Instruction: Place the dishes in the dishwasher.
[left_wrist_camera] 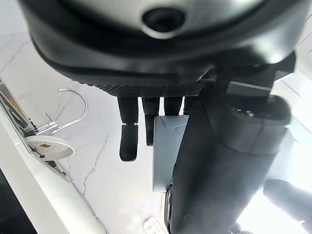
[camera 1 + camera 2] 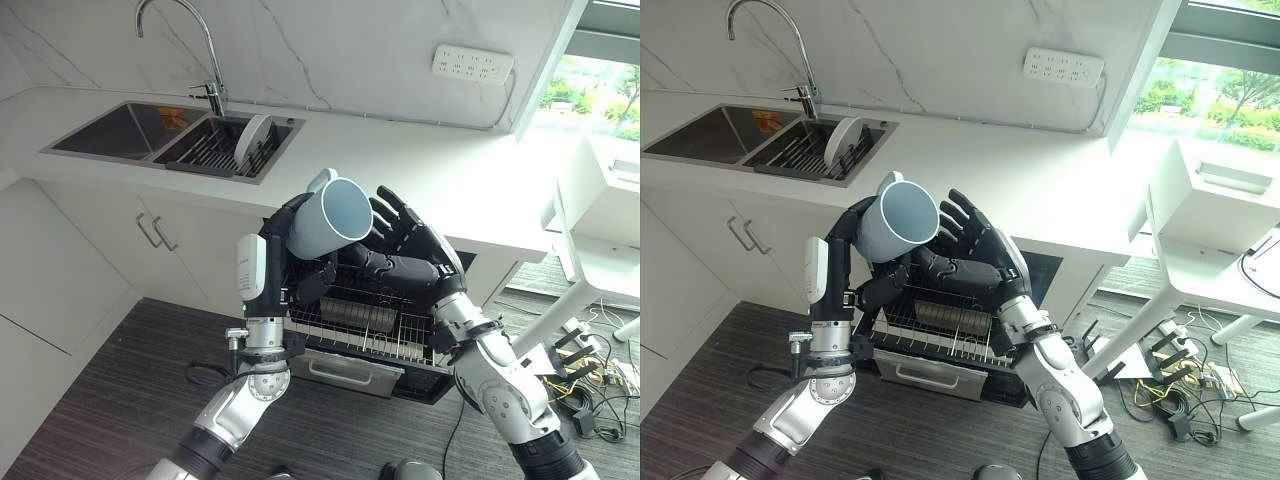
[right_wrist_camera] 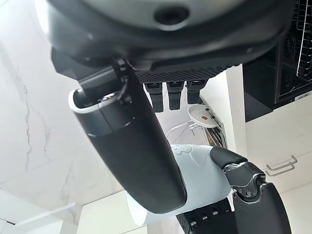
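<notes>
Left eye view: left robot hand clasping pale blue mug, right robot hand spread beside; best lowered mouth-down into dishwasher rack.

I see pale blue mug held in air above open dishwasher, tilted on side, open mouth facing toward me and right, handle at far upper side. Left hand curled round its base and wall. I see dishwasher wire rack pulled out below tabletop front edge. White plate stands on edge in sink drying rack, at tabletop far left end.
</notes>
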Tool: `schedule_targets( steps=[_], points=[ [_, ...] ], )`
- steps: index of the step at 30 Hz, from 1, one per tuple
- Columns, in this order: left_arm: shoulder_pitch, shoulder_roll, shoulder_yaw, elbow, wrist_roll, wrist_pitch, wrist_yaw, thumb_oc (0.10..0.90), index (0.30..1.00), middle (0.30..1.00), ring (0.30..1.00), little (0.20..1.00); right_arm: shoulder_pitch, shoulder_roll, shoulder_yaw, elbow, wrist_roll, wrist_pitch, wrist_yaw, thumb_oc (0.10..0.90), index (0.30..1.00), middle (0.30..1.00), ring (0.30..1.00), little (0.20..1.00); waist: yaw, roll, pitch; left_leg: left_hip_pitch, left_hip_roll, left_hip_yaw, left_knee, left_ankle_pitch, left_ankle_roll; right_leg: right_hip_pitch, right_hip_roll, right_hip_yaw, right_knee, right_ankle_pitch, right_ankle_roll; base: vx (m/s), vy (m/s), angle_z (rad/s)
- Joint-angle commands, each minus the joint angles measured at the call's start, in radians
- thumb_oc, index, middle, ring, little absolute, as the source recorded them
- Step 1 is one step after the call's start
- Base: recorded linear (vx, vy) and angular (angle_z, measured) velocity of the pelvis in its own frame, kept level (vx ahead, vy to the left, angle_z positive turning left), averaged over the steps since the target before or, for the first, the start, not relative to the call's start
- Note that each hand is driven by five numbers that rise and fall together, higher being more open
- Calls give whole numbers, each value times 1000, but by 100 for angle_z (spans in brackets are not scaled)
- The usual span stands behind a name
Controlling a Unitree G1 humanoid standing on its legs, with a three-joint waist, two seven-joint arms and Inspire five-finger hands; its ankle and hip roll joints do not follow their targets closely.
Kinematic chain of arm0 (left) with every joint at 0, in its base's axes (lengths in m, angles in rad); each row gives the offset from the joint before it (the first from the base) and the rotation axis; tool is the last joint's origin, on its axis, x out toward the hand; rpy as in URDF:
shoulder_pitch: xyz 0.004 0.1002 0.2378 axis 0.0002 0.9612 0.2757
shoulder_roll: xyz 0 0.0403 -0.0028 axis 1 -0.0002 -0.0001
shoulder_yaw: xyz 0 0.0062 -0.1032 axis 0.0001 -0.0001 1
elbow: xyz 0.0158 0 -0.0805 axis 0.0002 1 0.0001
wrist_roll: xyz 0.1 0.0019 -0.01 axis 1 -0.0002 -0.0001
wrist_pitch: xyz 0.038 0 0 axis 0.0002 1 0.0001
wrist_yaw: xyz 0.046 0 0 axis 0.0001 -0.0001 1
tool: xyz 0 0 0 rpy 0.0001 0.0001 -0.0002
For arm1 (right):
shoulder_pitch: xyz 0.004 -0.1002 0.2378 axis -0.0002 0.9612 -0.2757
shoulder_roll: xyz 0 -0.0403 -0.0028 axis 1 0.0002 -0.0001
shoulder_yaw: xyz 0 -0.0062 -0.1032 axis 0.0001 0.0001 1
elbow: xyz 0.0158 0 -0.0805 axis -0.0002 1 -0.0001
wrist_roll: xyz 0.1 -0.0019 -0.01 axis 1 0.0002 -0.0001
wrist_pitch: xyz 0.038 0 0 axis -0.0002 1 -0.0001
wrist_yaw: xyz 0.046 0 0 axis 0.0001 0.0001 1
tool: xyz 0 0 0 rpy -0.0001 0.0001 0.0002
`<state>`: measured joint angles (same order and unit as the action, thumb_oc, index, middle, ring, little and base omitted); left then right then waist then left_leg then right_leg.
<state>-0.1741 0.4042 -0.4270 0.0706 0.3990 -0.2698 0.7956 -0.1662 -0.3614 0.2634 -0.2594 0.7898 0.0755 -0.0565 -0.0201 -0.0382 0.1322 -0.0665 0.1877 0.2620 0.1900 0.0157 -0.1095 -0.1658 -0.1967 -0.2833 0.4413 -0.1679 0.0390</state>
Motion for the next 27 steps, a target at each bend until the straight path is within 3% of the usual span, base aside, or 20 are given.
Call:
schedule_targets(
  steps=[1, 18, 27],
  points=[
    [-142, -10, -48, -66, 41, -78, 0, 400, 300, 300, 300, 300, -176, 57, 0, -97, 40, -65, 59, 800, 900, 900, 900, 900, 2, -36, -34, 56, -1, -61, 110, -284, 35, 89, -41, 33, -141, 35, 139, 0, 0, 0],
    [-154, -14, -73, -70, 46, -74, -29, 400, 300, 300, 300, 300, -206, 76, 59, -115, 8, -31, 50, 800, 900, 900, 900, 900, 9, -36, -31, 54, -6, -61, 110, -283, 37, 88, -45, 34, -141, 35, 140, 0, 0, 0],
    [-173, -18, -104, -69, 68, -71, -27, 400, 300, 300, 300, 300, -219, 85, 53, -116, 27, -70, -12, 800, 900, 900, 900, 900, 1, -30, -28, 55, -5, -53, 110, -283, 38, 86, -46, 40, -141, 36, 141, 0, 0, 0]
  ],
)
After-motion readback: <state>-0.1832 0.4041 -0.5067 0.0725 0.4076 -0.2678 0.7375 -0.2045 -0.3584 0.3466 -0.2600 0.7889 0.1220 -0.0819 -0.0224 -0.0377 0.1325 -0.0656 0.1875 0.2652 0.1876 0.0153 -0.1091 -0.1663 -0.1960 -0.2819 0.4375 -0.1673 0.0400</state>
